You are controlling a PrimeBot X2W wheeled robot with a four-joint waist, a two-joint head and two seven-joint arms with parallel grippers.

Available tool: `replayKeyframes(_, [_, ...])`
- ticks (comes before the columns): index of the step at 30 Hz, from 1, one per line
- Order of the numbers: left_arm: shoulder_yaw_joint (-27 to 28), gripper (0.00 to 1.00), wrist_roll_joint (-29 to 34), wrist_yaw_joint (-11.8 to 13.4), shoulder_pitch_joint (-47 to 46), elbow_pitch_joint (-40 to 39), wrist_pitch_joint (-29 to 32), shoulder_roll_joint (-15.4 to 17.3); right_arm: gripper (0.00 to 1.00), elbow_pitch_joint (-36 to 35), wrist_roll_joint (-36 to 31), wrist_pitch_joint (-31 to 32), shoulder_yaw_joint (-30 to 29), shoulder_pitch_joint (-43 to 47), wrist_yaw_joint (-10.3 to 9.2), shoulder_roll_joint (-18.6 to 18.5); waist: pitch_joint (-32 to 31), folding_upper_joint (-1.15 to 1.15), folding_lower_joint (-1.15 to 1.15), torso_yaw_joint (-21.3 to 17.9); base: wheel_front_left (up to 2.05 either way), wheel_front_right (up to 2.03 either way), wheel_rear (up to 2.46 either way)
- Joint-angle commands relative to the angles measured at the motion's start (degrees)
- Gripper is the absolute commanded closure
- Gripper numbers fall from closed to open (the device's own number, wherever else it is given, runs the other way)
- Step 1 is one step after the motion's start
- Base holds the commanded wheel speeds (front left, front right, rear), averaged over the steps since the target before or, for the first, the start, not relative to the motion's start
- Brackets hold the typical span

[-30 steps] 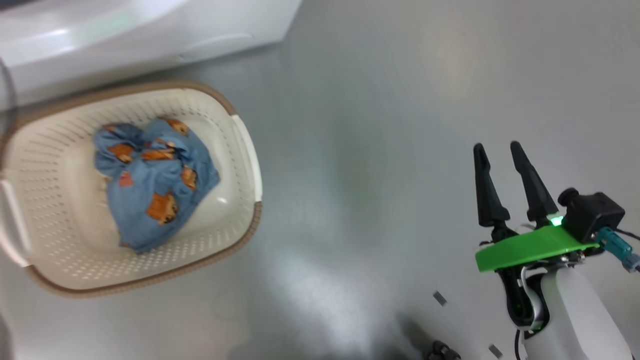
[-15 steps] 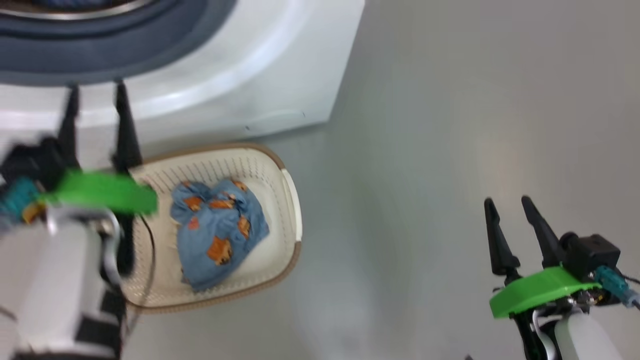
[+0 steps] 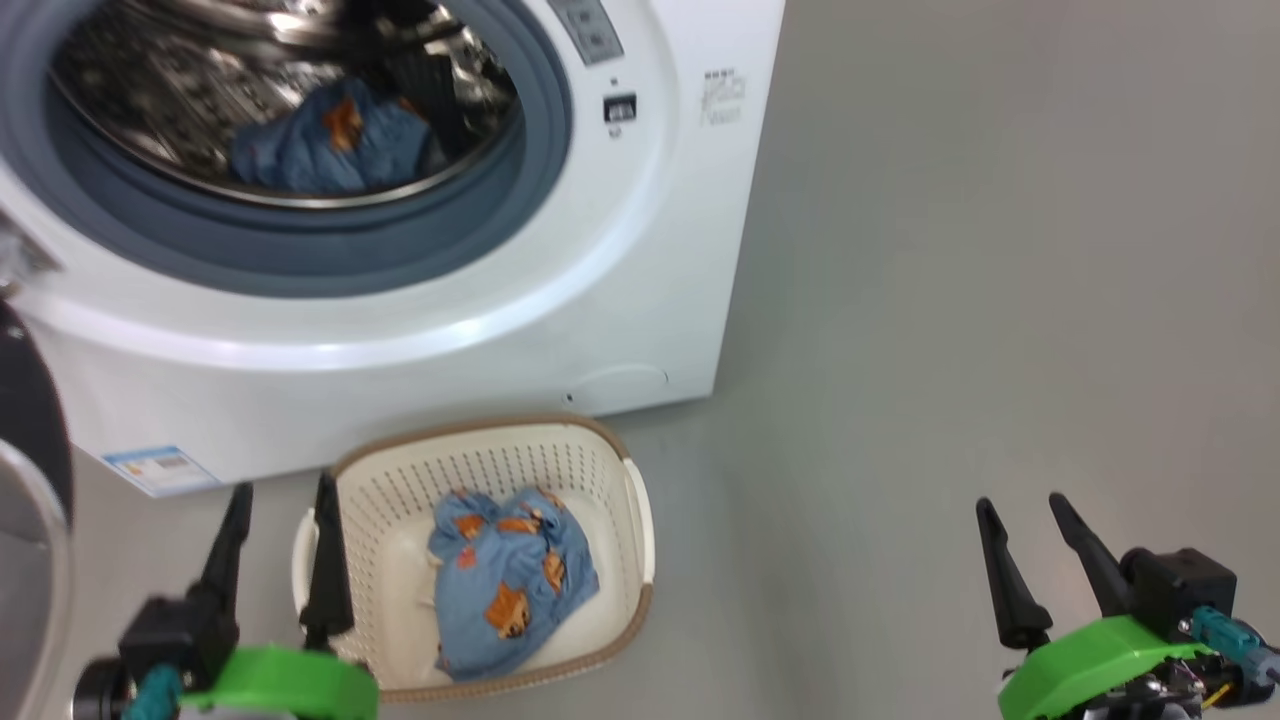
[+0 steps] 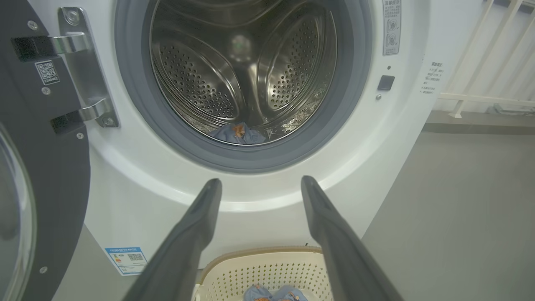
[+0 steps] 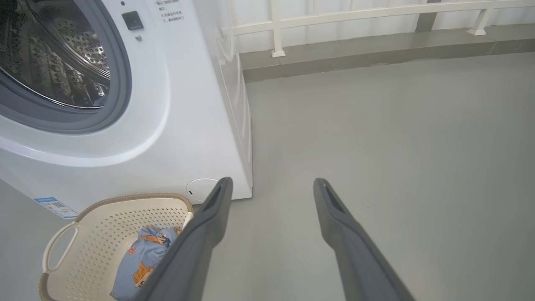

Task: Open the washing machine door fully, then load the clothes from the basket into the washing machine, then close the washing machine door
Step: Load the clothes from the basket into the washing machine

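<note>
Both claws stand spread and empty. Head camera now looks higher than a second ago; both grippers have risen. Washing machine door (image 3: pixel 25 430) hangs open; left gripper (image 3: pixel 282 488) near the basket (image 3: pixel 480 428), clothes (image 3: pixel 510 580) inside; blue garment (image 3: pixel 330 145) in the washing machine (image 3: pixel 640 250); right gripper (image 3: pixel 1022 502) over floor (image 3: pixel 950 300). Judgement: loading unfinished.

L gripper (image 3: pixel 284 483), R gripper (image 3: pixel 1020 500): two long tapered black fingers (image 3: pixel 1006 585) each, on bright green mount plates (image 3: pixel 1090 655). R wrist: black camera block (image 3: pixel 1178 592), teal connector (image 3: pixel 1222 628).
</note>
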Motion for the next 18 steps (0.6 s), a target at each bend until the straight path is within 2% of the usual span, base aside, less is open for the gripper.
replayKeyframes(1, [2.35,0.0,1.08,0.56,0.76,-2.22,-0.35,0.74,0.0,-1.85,-1.27,0.32,1.04,0.43,0.25,-1.08,-5.05,0.0,0.01,1.95,0.0,0.0,0.0])
replayKeyframes(9, [3.02,0.0,2.4,1.1,9.01,-4.35,-0.35,-0.55,0.0,-4.22,-1.38,2.54,0.45,4.31,0.25,-1.42,-9.75,0.0,0.01,2.6,0.0,0.0,0.0])
replayKeyframes(18, [4.1,0.0,2.78,1.94,13.75,-5.98,-0.36,-1.69,0.0,-6.6,-1.53,4.19,-0.12,7.0,0.25,-1.53,-11.28,0.0,0.01,4.01,0.0,0.0,0.0])
